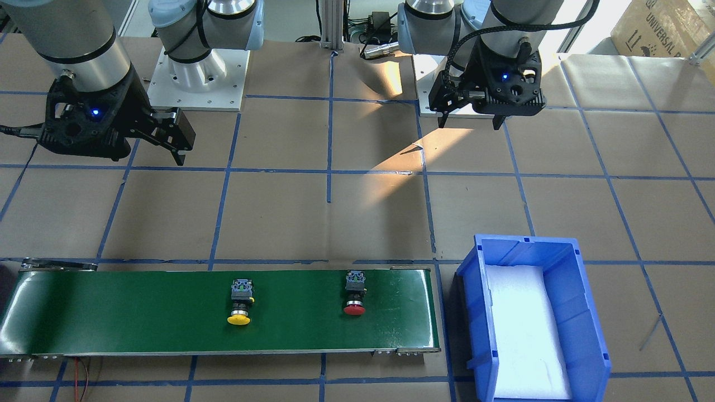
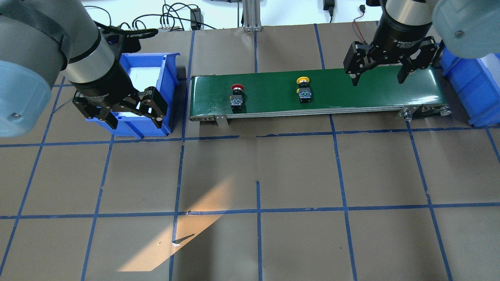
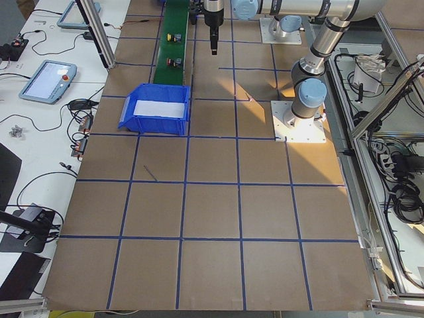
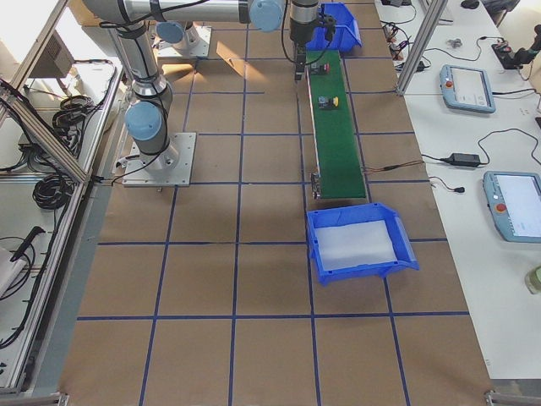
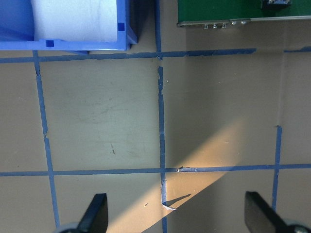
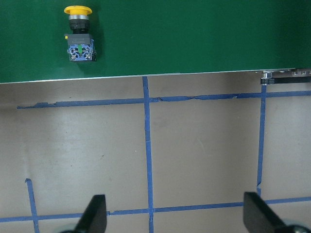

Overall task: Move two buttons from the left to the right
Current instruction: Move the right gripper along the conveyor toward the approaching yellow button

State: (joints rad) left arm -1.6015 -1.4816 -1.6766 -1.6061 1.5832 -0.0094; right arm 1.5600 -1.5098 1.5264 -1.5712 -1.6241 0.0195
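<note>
Above the near table, my left gripper and right gripper hang spread wide, empty. Farther out, on the green belt: red button toward my left, yellow button mid-belt, well apart.

Overhead and front cameras face each other — sharing the belt.

In the overhead view, a long green conveyor belt crosses the upper middle. The red-capped push-button and the yellow-capped push-button lie well apart on it, with bare belt between them and to their right. A blue plastic bin with white liner stands just beside the belt's left end, and another blue bin stands near its right end (only partly in frame). Below the belt, the flat brown-papered table spreads to the lower edge.
</note>
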